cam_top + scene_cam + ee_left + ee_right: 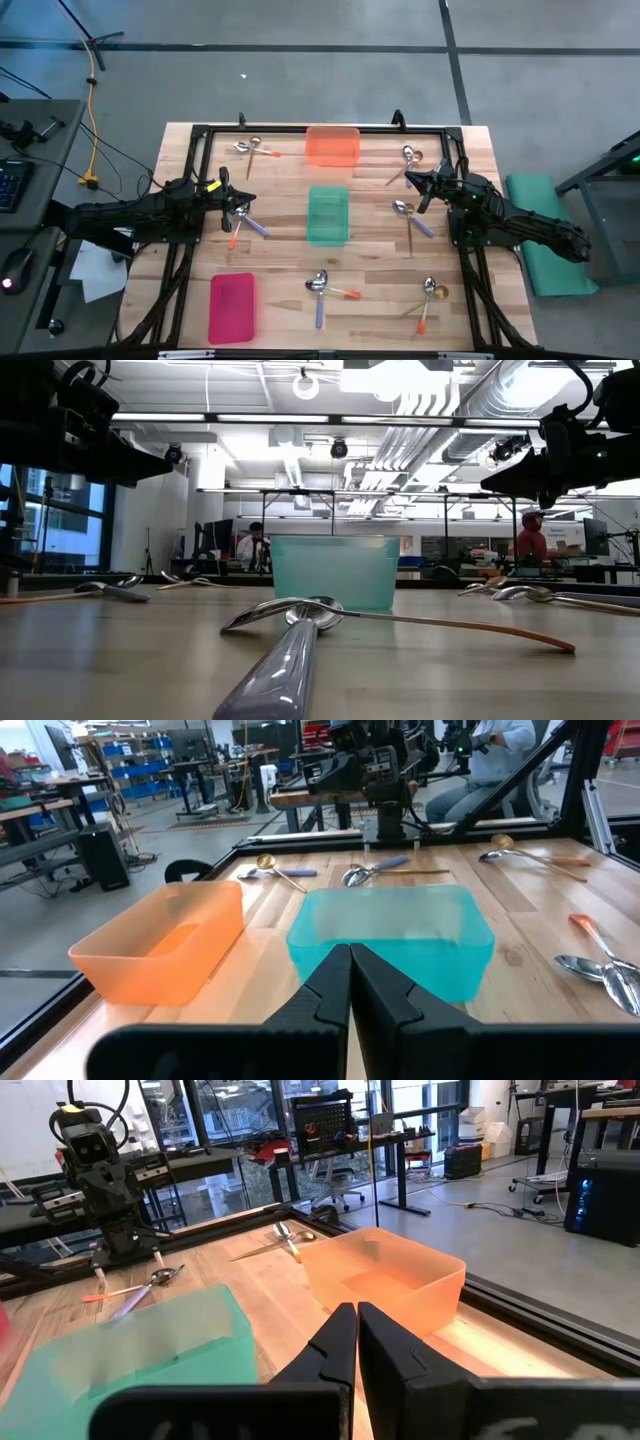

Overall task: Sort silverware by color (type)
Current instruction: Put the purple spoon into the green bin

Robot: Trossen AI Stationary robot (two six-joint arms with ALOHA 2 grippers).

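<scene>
Both my jaws are pressed fully together with nothing between them. My left gripper (243, 203) hangs above the left side of the wooden table (280, 255), over a pair of crossed spoons; my right gripper (415, 182) hangs over the right side, between two more pairs.

The silverware lies scattered in crossed pairs around the table. Each spoon has a shiny, rounded metal bowl and a thin handle. One pair (255, 149) sits near the far left corner, one handle orange. A pair (241, 224) lies below my left gripper, one handle orange, the other purple-blue. Near the front edge, a purple-blue spoon crosses an orange-handled one (325, 288), and another pair (429, 300) lies to its right, orange handle pointing forward. On the right, one pair (408, 162) lies near the far edge and another (410, 220) closer in, with a purple-blue handle.

Three rectangular plastic trays with smooth, translucent walls stand among them: an orange tray (332, 145) at the far edge, a green tray (327, 214) in the middle, a red tray (232, 306) at the front left.
</scene>
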